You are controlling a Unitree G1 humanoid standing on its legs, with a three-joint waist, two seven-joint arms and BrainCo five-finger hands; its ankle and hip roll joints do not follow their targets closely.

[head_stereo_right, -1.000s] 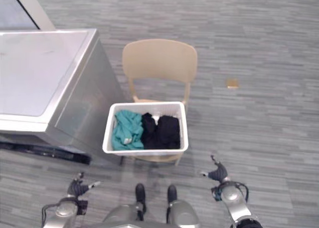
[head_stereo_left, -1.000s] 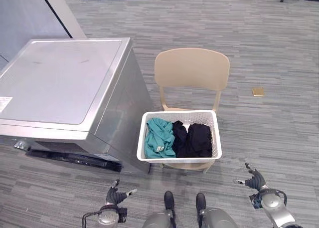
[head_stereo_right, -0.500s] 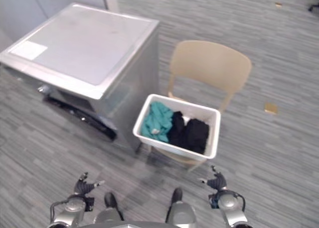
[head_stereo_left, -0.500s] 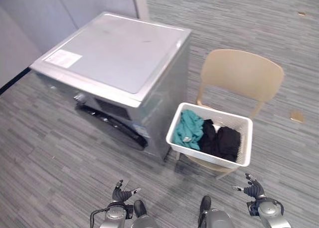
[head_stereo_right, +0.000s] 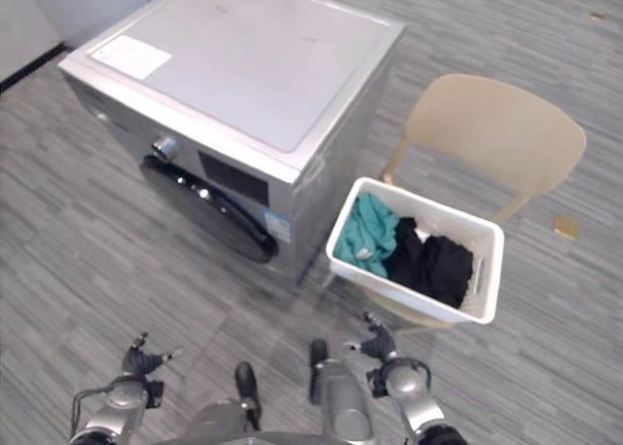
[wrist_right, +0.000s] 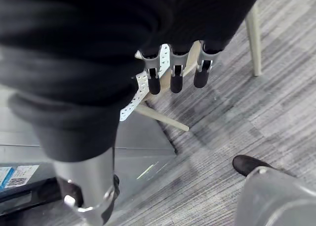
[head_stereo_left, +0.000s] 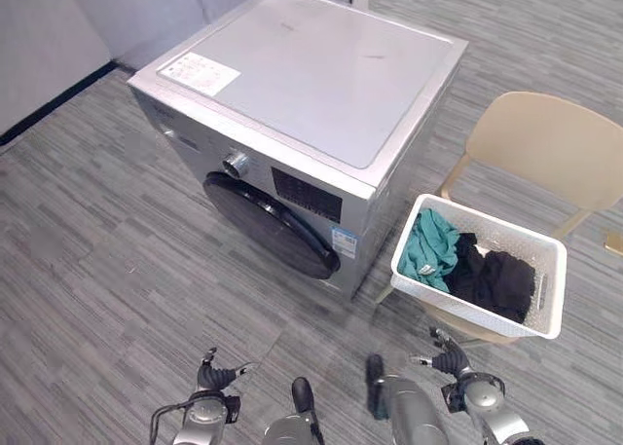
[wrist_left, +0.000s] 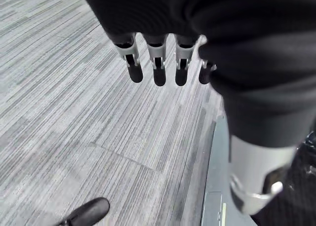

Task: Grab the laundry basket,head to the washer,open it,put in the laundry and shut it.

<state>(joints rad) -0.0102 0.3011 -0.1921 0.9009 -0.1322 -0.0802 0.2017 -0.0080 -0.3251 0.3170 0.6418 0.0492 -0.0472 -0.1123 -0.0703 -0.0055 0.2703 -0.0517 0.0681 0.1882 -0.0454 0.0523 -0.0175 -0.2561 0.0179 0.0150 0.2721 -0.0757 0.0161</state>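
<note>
A white laundry basket point(head_stereo_left: 541, 311) with a teal garment point(head_stereo_left: 425, 251) and dark clothes point(head_stereo_left: 496, 279) sits on the seat of a beige chair point(head_stereo_left: 555, 145). To its left stands a silver front-loading washer point(head_stereo_left: 311, 75) with its dark round door point(head_stereo_left: 268, 226) closed. My left hand point(head_stereo_left: 211, 376) hangs low at the bottom left, open and holding nothing. My right hand point(head_stereo_left: 451, 362) is low at the bottom right, just in front of the basket and apart from it, open with straight fingers point(wrist_right: 172, 75).
Grey striped carpet point(head_stereo_left: 107, 260) spreads in front of the washer. Grey partition walls point(head_stereo_left: 58, 26) stand behind it at the left. A small yellow object point(head_stereo_right: 565, 228) lies on the floor right of the chair.
The camera has swung left, so the washer's front and door now show and the basket sits further right. Both hands stay low and open.
</note>
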